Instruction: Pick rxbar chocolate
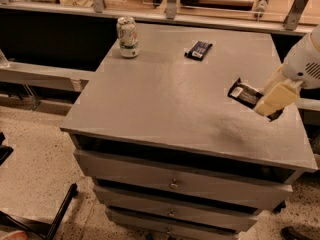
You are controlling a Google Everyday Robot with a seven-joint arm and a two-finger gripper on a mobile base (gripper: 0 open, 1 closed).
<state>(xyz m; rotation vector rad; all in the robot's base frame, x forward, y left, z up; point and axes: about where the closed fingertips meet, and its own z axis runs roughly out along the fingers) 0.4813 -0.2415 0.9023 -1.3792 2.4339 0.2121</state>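
At right: rxbar chocolate (242, 93) in pincer (268, 105)

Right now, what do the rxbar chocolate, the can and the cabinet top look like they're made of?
The rxbar chocolate, at the gripper by the top's right edge: likely thin plastic film, black, slightly glossy, with a white label. The can: probably aluminium, printed white and green, bright rim. The cabinet top: grey painted or laminated board, matte; cannot tell which.
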